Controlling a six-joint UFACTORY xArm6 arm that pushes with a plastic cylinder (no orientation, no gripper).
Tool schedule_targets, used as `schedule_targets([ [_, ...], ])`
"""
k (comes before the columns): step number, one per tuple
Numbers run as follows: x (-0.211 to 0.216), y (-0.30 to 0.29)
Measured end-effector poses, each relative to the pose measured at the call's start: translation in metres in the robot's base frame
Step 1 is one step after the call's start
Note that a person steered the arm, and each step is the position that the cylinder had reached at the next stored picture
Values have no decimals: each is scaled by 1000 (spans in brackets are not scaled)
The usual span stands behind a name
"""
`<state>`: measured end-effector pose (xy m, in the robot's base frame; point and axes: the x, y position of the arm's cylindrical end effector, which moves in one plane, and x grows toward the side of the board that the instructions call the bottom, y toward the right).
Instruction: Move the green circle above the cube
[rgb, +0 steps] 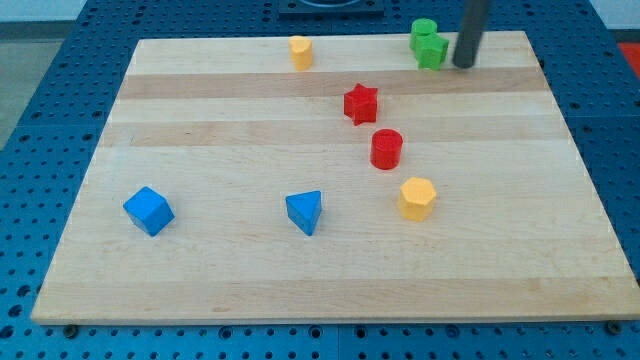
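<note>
My tip (463, 65) sits just right of the green circle (424, 29) — its lower edge hidden by another green block (432, 51) — gripping nothing.

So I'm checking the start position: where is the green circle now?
The green circle sits at the board's top edge, toward the view's right, touching the other green block below it, with my tip just right.

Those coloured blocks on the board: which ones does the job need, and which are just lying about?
For the job:
green circle
blue cube
my tip, just right of the green blocks

Lying about:
green star
yellow block
red star
red cylinder
yellow hexagon
blue triangle
</note>
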<state>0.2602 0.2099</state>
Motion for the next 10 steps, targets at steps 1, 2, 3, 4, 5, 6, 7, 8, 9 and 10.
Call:
schedule_targets([
  [1,-48,34],
  [2,-69,19],
  [3,-69,9],
  [4,-69,-6],
  [5,-69,-53],
  [6,-69,-70],
  [7,-58,-116],
  [8,-44,-171],
  [9,-27,-205],
  [10,-10,-189],
])
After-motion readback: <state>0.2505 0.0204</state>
